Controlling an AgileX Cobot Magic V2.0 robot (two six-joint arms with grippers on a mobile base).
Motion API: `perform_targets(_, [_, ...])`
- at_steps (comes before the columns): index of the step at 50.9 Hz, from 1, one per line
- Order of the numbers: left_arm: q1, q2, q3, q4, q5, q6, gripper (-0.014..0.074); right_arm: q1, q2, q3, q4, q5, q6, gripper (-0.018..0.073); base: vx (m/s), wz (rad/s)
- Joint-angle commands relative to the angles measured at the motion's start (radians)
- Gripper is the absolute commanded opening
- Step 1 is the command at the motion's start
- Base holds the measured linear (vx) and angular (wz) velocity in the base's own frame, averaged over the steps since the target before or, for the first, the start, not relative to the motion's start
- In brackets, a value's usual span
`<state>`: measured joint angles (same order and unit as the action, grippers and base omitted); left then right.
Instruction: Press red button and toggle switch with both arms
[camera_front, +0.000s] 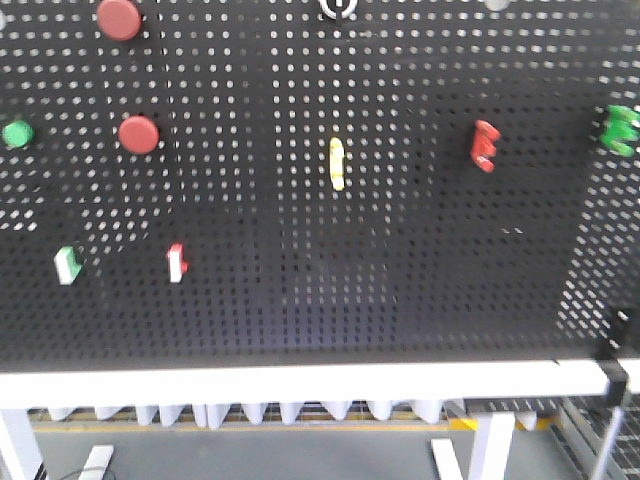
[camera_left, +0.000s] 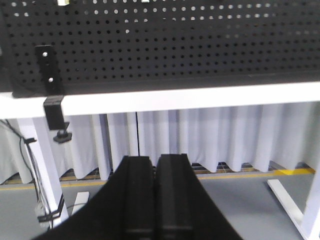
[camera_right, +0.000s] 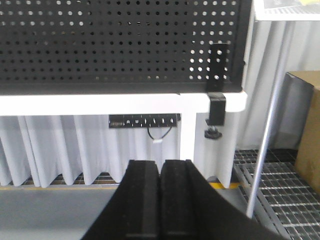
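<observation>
On the black perforated worktop (camera_front: 300, 300), the round red plastic button (camera_front: 138, 134) lies at ten o'clock and the white-ringed black toggle switch (camera_front: 339, 6) at twelve, while the left claw (camera_left: 155, 162) and the right claw (camera_right: 161, 167), both clenched empty, hang below its edge, so nothing seems pressed yet.

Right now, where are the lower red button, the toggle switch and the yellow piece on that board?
lower red button (camera_front: 138, 134): front view, centre of its cap.
toggle switch (camera_front: 338, 6): front view, middle of its ring, at the top edge.
yellow piece (camera_front: 337, 164): front view, its middle.
</observation>
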<state>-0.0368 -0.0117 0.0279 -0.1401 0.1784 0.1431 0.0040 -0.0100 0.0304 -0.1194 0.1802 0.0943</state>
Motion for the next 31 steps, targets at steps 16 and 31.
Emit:
perform_targets(16, [0.005,0.006,0.028,-0.011,-0.078,-0.004,0.0002,-0.007,-0.016,0.012,-0.003,-0.081,-0.005,-0.0003,0.29,0.01])
perform_targets(31, [0.005,0.006,0.028,-0.011,-0.078,-0.004,0.0002,-0.007,-0.016,0.012,-0.003,-0.081,-0.005,-0.0003,0.19,0.00])
